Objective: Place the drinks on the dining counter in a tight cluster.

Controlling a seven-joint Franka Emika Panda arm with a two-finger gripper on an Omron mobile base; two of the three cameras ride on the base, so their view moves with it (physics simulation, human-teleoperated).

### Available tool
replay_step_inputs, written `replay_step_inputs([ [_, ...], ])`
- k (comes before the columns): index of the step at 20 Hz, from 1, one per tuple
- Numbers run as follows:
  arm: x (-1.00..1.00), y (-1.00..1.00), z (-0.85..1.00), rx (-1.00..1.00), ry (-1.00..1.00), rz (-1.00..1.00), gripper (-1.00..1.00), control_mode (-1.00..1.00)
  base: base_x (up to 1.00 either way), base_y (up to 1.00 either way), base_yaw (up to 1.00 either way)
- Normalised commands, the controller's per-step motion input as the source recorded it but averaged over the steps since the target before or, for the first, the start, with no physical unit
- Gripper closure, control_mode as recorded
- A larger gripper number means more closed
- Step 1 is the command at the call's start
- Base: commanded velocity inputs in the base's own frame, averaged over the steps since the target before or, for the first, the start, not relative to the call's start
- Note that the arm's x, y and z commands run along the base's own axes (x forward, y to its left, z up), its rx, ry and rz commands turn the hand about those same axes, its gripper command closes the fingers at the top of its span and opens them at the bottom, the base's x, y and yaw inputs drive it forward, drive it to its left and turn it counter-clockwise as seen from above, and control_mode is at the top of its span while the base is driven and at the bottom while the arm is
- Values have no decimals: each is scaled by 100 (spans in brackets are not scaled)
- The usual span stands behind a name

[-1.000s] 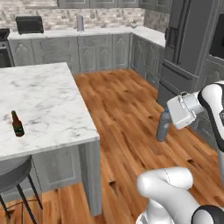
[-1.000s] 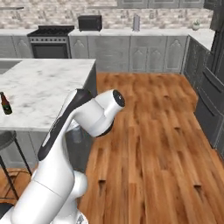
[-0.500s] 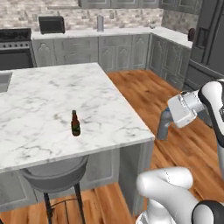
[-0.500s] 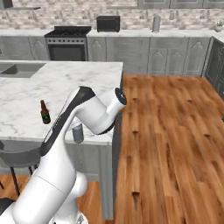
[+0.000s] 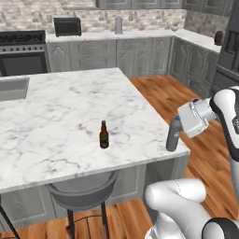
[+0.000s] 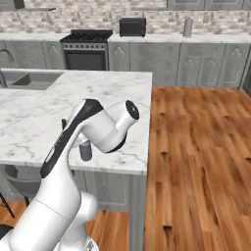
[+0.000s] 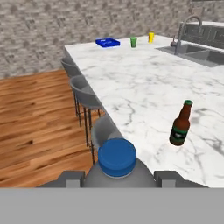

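My gripper (image 5: 180,125) is shut on the small grey-blue bottle (image 5: 173,136), held upright at the near right corner of the dining counter (image 5: 56,116). In the hand view its blue cap (image 7: 117,156) sits between my fingertips (image 7: 72,177), with my gripper (image 7: 118,177) around the body. From the right base view the grey-blue bottle (image 6: 86,149) peeks out behind my arm at the edge of the dining counter (image 6: 112,98). The slim brown beer bottle (image 5: 104,135) stands on the marble, left of the held one. That beer bottle (image 7: 180,124) is to the right in the hand view.
Round grey stools (image 5: 82,193) line the counter's near side (image 7: 85,94). A sink (image 6: 34,79) with a faucet (image 7: 186,26) is set into the far end. A blue tray (image 7: 107,42), a green cup (image 7: 133,42) and a yellow cup (image 7: 151,37) stand at one end. Wood floor (image 6: 201,147) lies to the right.
The base has driven, so the whole scene has shifted: the island counter and beer bottle are now closer and more central. My gripper keeps the same hold on the grey-blue bottle.
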Motion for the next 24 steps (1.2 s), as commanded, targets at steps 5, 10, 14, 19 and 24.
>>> replay_step_inputs([
  [5, 0, 0, 0, 0, 0, 0, 100, 100, 51, 14, 0],
  [10, 0, 0, 0, 0, 0, 0, 100, 100, 37, 2, 1],
  [14, 0, 0, 0, 0, 0, 0, 100, 100, 41, 9, 1],
  [19, 0, 0, 0, 0, 0, 0, 100, 100, -14, 38, 27],
  [24, 0, 0, 0, 0, 0, 0, 100, 100, 10, 27, 26],
])
